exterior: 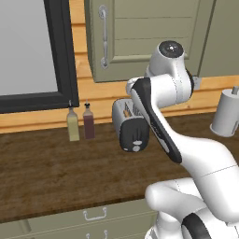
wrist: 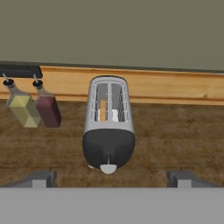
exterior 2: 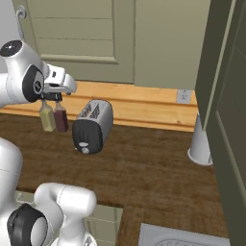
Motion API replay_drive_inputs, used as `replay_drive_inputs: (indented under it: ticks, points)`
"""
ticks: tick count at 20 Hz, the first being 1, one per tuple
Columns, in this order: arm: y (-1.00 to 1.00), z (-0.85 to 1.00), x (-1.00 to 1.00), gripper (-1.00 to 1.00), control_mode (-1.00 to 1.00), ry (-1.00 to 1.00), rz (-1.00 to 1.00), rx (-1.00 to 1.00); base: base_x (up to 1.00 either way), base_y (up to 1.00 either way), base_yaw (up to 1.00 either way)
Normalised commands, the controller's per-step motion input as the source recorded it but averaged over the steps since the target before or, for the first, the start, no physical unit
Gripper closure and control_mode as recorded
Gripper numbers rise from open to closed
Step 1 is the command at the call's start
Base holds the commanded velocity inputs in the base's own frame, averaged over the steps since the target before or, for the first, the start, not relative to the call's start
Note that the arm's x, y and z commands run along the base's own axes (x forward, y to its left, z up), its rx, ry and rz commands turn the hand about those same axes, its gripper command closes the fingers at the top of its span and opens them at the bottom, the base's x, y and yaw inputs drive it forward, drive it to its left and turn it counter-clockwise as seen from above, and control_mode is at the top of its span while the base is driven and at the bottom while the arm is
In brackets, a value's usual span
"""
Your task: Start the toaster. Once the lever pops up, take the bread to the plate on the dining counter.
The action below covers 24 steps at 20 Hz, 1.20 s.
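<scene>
Presently the toaster (wrist: 109, 127) stands on the dark wood worktop (exterior: 46, 172), silver body lengthwise toward the wall, rounded black end face turned to the robot. The pale round knob (wrist: 108, 168) sits low on that face. In the hand view a thin dark line runs down the face above the knob; the lever itself is too small to make out. The bread (wrist: 102, 110) stands in the left of the 2 slots, a golden strip seen from above, sunk inside the slot.

The gripper (wrist: 111, 178) hangs above and in front of the toaster's black end, looking down on it. Its 2 fingertips (wrist: 41, 178) stand wide apart, flanking the toaster at the bottom of the hand view, touching nothing and holding nothing.

Just left of the toaster, 2 bottles stand close side by side against the wooden wall strip: a yellow bottle (exterior: 73, 125) and a dark red bottle (exterior: 88, 122). Well off to the right a white paper-towel roll (exterior: 226, 113) stands upright on the worktop. Sage-green cabinet doors (exterior: 140, 32) hang above.
</scene>
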Motion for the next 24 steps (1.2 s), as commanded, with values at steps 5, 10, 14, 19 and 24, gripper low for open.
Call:
replay_drive_inputs:
  ticks: [5, 10, 14, 19, 24]
  points:
    - [0.0, 0.0, 0.0, -1.0, -1.0, 0.0, 0.0, 0.0, 0.0, 0.0, 0.0]
    - [0.0, 0.0, 0.0, -1.0, -1.0, 0.0, 0.0, 0.0, 0.0, 0.0, 0.0]
    - [0.0, 0.0, 0.0, -1.0, -1.0, 0.0, 0.0, 0.0, 0.0, 0.0, 0.0]
    - [0.0, 0.0, 0.0, -1.0, -1.0, 0.0, 0.0, 0.0, 0.0, 0.0, 0.0]
    - [0.0, 0.0, 0.0, -1.0, -1.0, 0.0, 0.0, 0.0, 0.0, 0.0, 0.0]
